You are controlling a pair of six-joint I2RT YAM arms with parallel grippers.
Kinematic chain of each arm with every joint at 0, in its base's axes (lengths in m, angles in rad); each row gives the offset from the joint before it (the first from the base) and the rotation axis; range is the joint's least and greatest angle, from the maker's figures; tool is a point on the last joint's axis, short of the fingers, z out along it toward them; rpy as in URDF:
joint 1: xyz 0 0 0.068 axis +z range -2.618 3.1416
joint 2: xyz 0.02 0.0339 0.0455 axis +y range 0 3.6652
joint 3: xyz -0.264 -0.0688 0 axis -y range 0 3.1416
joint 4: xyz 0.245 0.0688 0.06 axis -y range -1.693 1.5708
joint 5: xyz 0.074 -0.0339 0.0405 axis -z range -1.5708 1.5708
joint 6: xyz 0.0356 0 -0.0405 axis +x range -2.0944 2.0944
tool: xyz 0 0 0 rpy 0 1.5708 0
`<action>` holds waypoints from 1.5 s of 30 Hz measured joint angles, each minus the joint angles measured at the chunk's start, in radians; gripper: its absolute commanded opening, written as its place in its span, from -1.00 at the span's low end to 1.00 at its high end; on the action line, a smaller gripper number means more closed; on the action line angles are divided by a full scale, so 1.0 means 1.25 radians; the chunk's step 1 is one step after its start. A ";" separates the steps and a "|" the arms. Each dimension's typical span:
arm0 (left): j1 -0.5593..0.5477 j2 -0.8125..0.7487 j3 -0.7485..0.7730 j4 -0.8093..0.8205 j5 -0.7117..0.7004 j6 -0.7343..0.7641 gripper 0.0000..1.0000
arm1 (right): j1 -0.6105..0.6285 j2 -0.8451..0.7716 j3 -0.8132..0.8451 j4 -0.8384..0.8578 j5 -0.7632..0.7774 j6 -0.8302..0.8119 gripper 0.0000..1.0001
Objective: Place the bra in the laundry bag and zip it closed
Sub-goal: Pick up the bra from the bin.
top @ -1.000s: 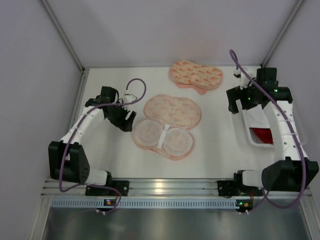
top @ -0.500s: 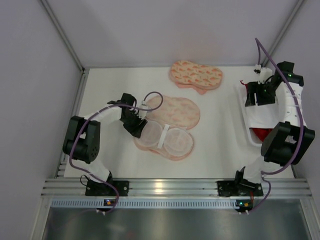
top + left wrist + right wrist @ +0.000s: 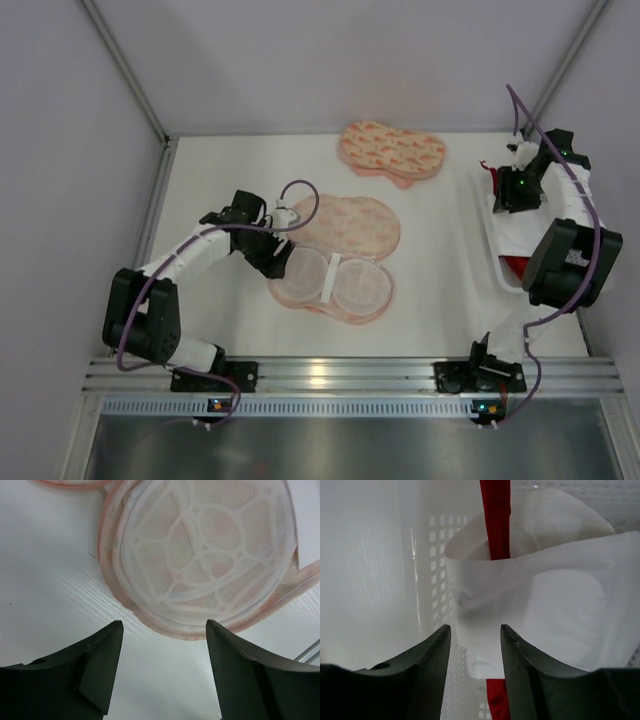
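We see the left arm (image 3: 190, 245) at eight o'clock and the right arm (image 3: 578, 200) at three: white links, black joints, a looping purple cable (image 3: 300, 183) on each, matte black wedge-shaped fingers (image 3: 95, 665).

The left gripper (image 3: 164, 630) — black, two-fingered — points down with jaws wide apart, the white left arm (image 3: 190, 245) reaching inward; the right gripper (image 3: 474, 630) hangs far right, jaws narrower yet parted.

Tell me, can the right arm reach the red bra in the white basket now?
Probably only partly: the right gripper hangs open in the white basket, but a white cloth covers most of the bra, leaving just red strips showing.
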 measured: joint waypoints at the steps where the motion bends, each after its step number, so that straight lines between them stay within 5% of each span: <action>1: 0.000 -0.016 0.000 0.001 0.001 -0.005 0.47 | 0.001 0.018 -0.002 0.012 0.005 0.004 -0.08; 6: 0.000 -0.033 0.000 0.000 0.000 -0.017 0.46 | 0.014 0.061 -0.030 0.050 0.023 0.020 -0.84; 8: 0.000 -0.033 0.002 0.000 0.000 -0.022 0.46 | 0.018 0.063 -0.031 0.049 0.026 0.028 -1.00; 26: 0.000 -0.052 0.078 -0.010 -0.014 -0.058 0.44 | -0.027 -0.066 0.118 -0.039 -0.005 -0.022 -1.00; 45: 0.003 -0.077 0.105 -0.020 0.007 -0.072 0.52 | -0.027 -0.067 0.219 -0.159 -0.167 -0.009 -1.00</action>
